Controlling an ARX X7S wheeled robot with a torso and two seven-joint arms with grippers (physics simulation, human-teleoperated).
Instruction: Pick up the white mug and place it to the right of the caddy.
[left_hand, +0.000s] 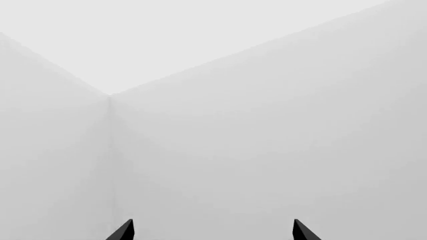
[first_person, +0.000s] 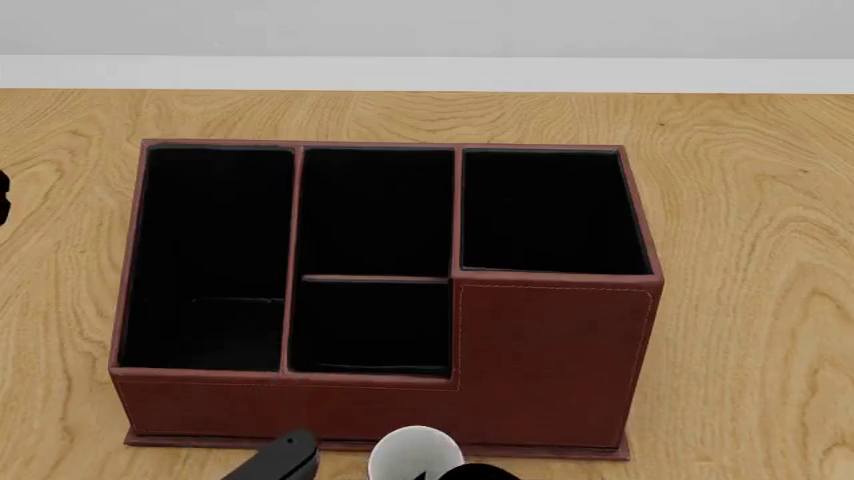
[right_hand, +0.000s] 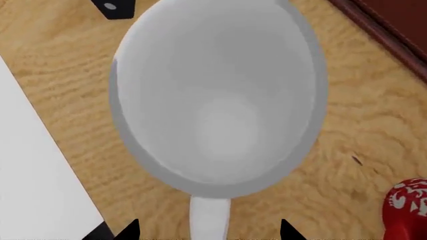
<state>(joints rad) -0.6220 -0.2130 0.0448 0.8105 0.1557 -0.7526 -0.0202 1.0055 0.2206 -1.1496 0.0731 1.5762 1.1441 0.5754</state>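
Note:
The white mug (right_hand: 217, 95) stands upright on the wooden table, seen from straight above in the right wrist view. Its handle (right_hand: 209, 220) lies between my right gripper's two fingertips. My right gripper (right_hand: 208, 232) is open above the mug and holds nothing. In the head view only the mug's rim (first_person: 411, 450) shows at the bottom edge, just in front of the caddy (first_person: 547, 350), a reddish-brown box with black-lined compartments. My left gripper (left_hand: 213, 232) is open and empty and faces a bare white wall corner.
A red mug with a white pattern (right_hand: 407, 210) stands close beside the white mug. A white flat surface (right_hand: 33, 175) lies on its other side. A black part (first_person: 280, 460) shows left of the mug. Bare wood (first_person: 747, 300) lies right of the caddy.

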